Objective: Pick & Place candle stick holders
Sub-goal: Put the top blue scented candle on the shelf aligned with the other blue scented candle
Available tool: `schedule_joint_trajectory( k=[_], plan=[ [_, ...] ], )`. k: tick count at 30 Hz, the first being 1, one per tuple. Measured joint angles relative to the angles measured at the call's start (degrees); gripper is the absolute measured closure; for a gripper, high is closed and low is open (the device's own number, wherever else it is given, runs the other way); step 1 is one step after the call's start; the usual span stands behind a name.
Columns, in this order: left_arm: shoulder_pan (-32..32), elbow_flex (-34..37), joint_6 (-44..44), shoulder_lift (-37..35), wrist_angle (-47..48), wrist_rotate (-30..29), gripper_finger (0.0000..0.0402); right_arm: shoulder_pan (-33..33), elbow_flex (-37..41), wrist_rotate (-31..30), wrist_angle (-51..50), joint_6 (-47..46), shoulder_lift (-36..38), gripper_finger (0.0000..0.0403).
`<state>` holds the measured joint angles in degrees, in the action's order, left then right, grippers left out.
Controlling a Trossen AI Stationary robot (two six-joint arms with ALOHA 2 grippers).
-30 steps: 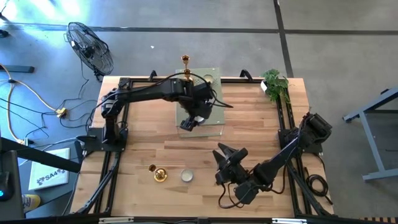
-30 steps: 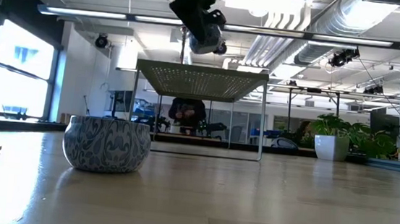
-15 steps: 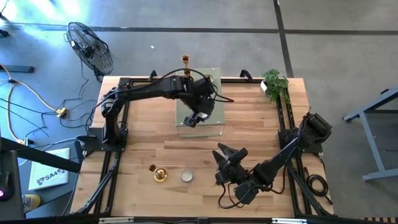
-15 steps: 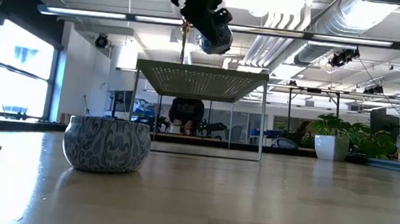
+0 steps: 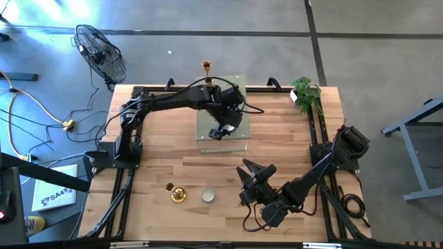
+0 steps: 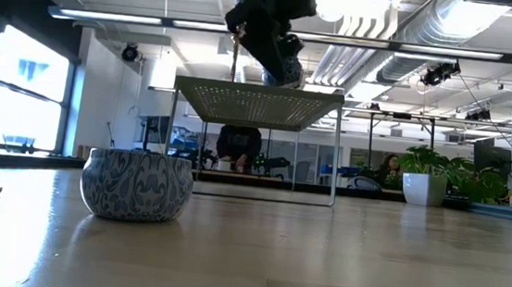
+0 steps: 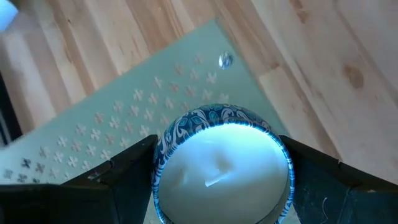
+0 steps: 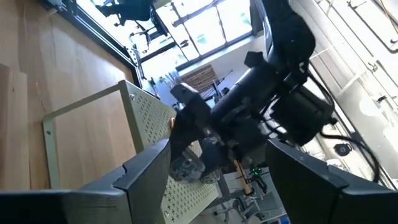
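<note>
While clamped on a cream-white cup (image 7: 222, 168), left claw (image 5: 220, 129) above the green slab's (image 5: 235, 142) front part, close to its edge.

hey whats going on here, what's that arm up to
The left gripper is shut on a blue-patterned cup with a cream-white top, holding it over the pale green perforated slab at the back of the table. A gold holder and another cup sit near the table's front edge, and one more gold holder stands on the back of the slab. The right gripper waits open at the front right.
</note>
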<state>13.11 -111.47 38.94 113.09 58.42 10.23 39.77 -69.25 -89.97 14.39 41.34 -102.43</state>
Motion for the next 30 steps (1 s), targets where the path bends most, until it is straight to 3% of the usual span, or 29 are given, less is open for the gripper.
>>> schedule_joint_trajectory(
  k=[17,24,30],
  plan=[
    [0.1,-0.1,1.3,1.2,0.2,-0.7,0.0112,0.0,0.0,0.0,-1.7,-1.8,0.0,0.0144],
    [0.1,0.0,1.2,1.3,0.4,-1.0,0.0037,0.0,0.0,0.0,-1.9,-1.9,0.0,0.0144],
    [0.0,0.0,1.1,1.3,-0.5,-3.5,0.0022,0.0,0.0,0.0,-2.4,-2.0,0.0,0.0144]
  ],
)
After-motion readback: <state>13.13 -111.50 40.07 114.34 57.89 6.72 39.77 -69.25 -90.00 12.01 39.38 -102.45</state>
